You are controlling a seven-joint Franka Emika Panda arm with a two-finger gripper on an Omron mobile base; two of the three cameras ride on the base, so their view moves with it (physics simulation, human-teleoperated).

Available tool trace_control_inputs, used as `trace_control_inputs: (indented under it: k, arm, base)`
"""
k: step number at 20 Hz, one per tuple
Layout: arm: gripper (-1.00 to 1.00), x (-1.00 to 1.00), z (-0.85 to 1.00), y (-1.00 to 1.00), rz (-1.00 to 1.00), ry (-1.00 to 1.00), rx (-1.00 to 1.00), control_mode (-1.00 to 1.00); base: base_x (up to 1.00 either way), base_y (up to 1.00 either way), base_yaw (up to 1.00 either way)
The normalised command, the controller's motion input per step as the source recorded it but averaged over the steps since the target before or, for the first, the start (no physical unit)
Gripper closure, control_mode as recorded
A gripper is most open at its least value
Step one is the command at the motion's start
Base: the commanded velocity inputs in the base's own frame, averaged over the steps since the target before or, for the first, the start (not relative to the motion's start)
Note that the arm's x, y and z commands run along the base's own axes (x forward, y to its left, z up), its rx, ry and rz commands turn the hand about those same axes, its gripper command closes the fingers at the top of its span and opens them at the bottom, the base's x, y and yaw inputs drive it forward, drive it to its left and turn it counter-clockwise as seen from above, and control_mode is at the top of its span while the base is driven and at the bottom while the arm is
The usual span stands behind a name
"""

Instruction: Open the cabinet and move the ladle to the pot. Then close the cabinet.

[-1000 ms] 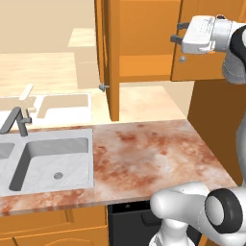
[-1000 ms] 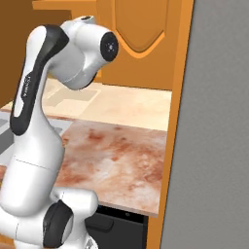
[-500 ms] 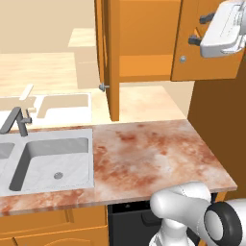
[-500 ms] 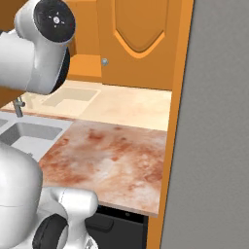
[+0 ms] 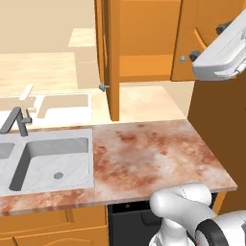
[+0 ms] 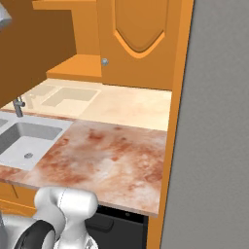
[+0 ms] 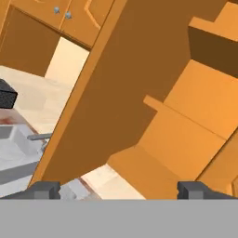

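Note:
The cabinet [image 5: 144,43] hangs over the counter with its left door [image 5: 113,57] swung out edge-on and its right door [image 5: 199,29] shut. The shelves [image 7: 186,139] inside look bare. The ladle is out of view, and so is the pot. My gripper [image 5: 208,42] is raised at the upper right, in front of the right door just beside its knob [image 5: 182,59]. In the hand view my gripper [image 7: 120,190] is open, its tips far apart with nothing between them. The right base view has the shut right door [image 6: 141,34] and the open door's shadowed face [image 6: 29,48].
A marbled counter [image 5: 153,158] runs below the cabinet, with a steel sink [image 5: 53,161] and faucet [image 5: 14,122] at its left. A tall brown panel [image 5: 221,129] closes off the right side. A dark object [image 7: 7,98] sits at the left edge of the hand view.
The arm has shifted, taking the hand slightly lower at the upper right, in front of the right door. The cabinet doors have not moved.

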Motion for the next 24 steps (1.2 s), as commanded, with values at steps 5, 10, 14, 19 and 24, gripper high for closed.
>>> trace_control_inputs:
  k: [5, 10, 14, 19, 24]
  arm:
    - [-1.0, -1.0, 0.0, 0.52, -0.38, 0.0, -0.01, -1.0]
    - [-1.0, -0.5, -0.13, 0.47, -0.39, -0.01, -0.07, -1.0]
    - [-1.0, 0.03, -0.39, 0.25, -0.38, -0.04, -0.13, -1.0]
    - [-1.0, 0.04, -0.48, 0.29, -0.34, -0.07, -0.13, -1.0]
    - [-1.0, 0.08, -0.45, 0.11, -0.25, -0.17, -0.09, -1.0]
  base:
    - [0.0, 0.0, 0.0]
    - [0.0, 0.0, 0.0]
    - [0.0, 0.0, 0.0]
    - [0.0, 0.0, 0.0]
    - [0.0, 0.0, 0.0]
